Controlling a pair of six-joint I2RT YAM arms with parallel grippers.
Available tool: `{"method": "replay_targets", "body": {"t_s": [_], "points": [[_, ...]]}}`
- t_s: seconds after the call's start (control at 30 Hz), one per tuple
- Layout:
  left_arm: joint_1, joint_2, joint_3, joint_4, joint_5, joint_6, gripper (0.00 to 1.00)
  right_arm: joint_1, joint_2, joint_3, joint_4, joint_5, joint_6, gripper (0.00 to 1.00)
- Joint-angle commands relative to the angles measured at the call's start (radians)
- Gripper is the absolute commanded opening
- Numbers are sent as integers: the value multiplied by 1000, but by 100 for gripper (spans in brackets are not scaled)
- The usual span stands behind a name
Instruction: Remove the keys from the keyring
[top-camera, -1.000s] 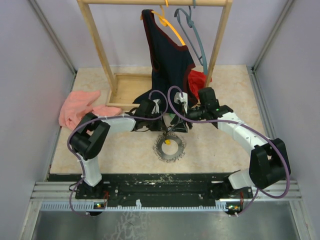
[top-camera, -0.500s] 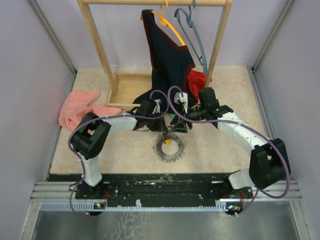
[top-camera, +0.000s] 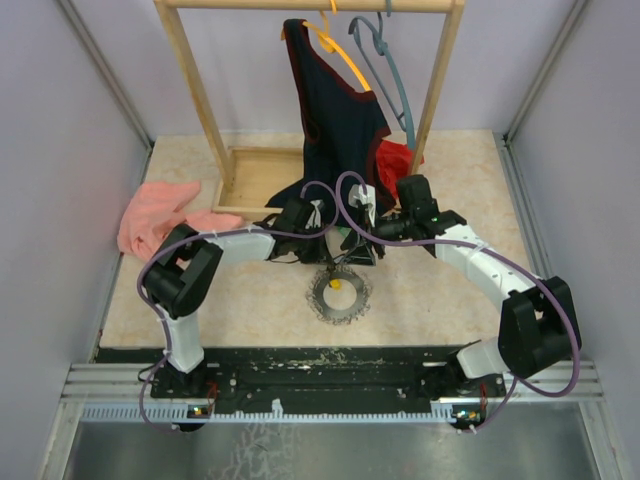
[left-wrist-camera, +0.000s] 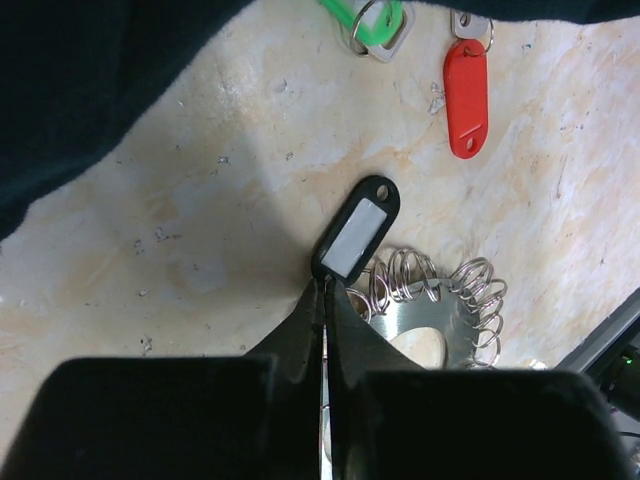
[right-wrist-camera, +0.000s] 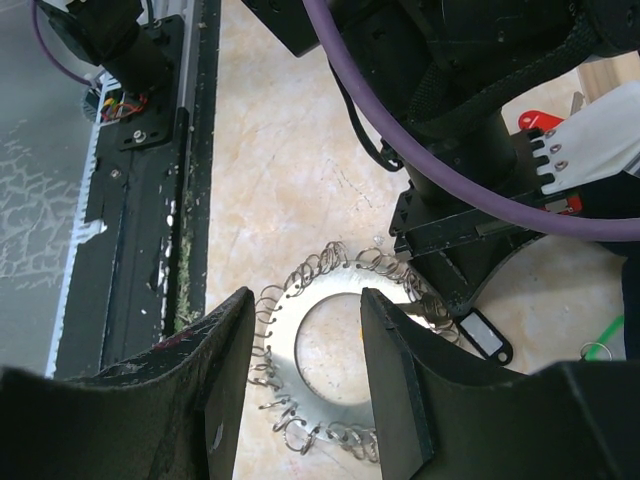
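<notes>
The keyring (top-camera: 338, 295) lies flat on the table, a grey disc edged with small wire loops. It also shows in the left wrist view (left-wrist-camera: 432, 322) and the right wrist view (right-wrist-camera: 300, 345). A yellow tag (top-camera: 336, 283) lies in its hole. My left gripper (left-wrist-camera: 325, 285) is shut at the ring's far edge on the key end of a black tag with a clear window (left-wrist-camera: 358, 228). A red-tagged key (left-wrist-camera: 466, 95) and a green-tagged key (left-wrist-camera: 376, 16) lie loose beyond it. My right gripper (right-wrist-camera: 305, 300) is open above the ring and holds nothing.
A dark shirt (top-camera: 335, 110) hangs from a wooden rack (top-camera: 205, 110), and its hem drapes over the table just behind both grippers. Orange and blue hangers (top-camera: 375, 55) hang beside it. A pink cloth (top-camera: 155, 212) lies at left. The black base rail (right-wrist-camera: 140, 190) runs along the near edge.
The left arm has shifted slightly to the right. The keyring and the right arm have not visibly moved.
</notes>
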Motion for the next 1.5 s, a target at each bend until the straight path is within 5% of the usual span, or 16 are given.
{"method": "replay_targets", "body": {"t_s": [0.0,0.6,0.87,1.1,1.47], "points": [[-4,-77,-10,48,22,-22,0,-6,-39,19,36,-37,-4,47],[99,-361,-382,692,395,-379,0,-21,-69,26,1,-110,-79,46],[122,-439,-457,886,470,-511,0,-31,-98,26,-121,-219,-291,35],[135,-471,-482,1049,503,-642,0,-31,-123,62,-192,-165,-361,33],[132,-413,-503,1353,473,-891,0,-4,-167,44,8,5,-172,30]]}}
